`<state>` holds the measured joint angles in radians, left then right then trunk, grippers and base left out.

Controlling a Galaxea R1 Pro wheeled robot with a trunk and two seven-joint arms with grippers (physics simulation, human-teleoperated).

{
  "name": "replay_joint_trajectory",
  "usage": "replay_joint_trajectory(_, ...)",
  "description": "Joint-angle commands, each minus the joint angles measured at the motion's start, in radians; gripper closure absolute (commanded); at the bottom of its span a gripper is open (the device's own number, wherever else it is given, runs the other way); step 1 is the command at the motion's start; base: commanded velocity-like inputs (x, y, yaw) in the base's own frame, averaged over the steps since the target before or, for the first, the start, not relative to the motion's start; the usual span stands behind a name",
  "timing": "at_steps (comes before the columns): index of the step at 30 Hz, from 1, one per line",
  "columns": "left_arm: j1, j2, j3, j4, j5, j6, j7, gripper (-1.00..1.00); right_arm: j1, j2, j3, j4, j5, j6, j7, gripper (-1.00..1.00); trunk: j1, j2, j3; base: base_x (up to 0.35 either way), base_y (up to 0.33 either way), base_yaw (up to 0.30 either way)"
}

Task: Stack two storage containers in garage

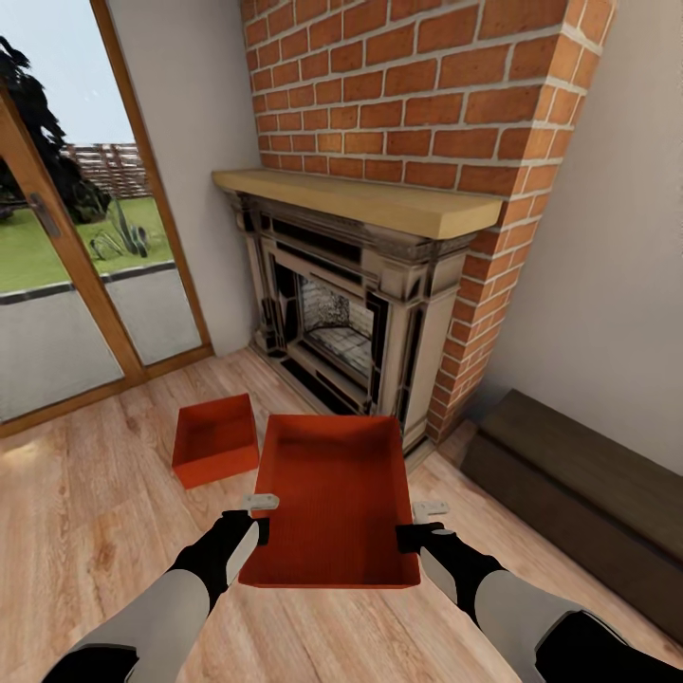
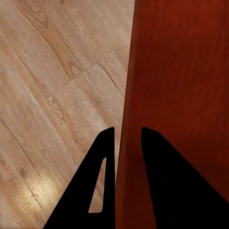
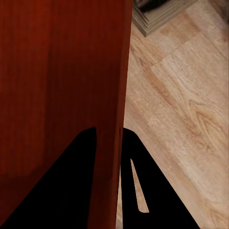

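Living room still, wood-plank floor [image 1: 85,531], brick fireplace [image 1: 351,313] dead ahead, glass doors [image 1: 66,266] on my left.

Near storage container [image 1: 332,498] sits between both arms. From the head view it looks lifted off the planks, though I can't confirm clearance under it. Left gripper [image 1: 254,517] is pinched on its left wall, right gripper [image 1: 417,524] on its right wall. Both wrist views confirm it: thin orange wall sandwiched between the fingers, one finger inside, one outside. Left grip sits [image 2: 128,138] on the rim, right the same [image 3: 109,131].

Second storage container [image 1: 215,438] is on the floor just beyond and left of the held one, near but apart, between it and the doors.

Risks as I see them:
- Walls are thin and I only hold the rim on two sides near my end. The far end overhangs, so I expect sag or a slip out of the pinch if I accelerate hard.
- Any mismatch between the arms while the base turns would twist the box or pull one wall free.
- Fireplace base is close past the far edge. Swinging forward could clip it.
- Dark brown chest [image 1: 579,493] lies along the right wall. A turn to the right risks my right elbow or the box corner hitting it.
- Backing out, the second container is near the left arm's sweep.
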<state>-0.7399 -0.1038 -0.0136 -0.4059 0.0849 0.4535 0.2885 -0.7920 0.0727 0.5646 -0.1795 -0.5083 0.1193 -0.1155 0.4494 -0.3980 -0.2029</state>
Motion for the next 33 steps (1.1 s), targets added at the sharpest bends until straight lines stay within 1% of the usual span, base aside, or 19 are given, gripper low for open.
replay_joint_trajectory(1,0.000,0.001,0.003,-0.001,-0.008,0.010,0.012,1.00,-0.001,-0.002,-0.006,-0.003,0.013,0.005,-0.058,1.00,0.001,-0.002,0.000,0.000,0.000,0.000)
replay_joint_trajectory(33,0.000,0.002,0.003,-0.001,-0.009,0.010,0.011,1.00,-0.001,-0.002,-0.006,-0.003,0.013,0.005,-0.058,1.00,0.001,-0.002,0.051,0.000,0.000,0.000)
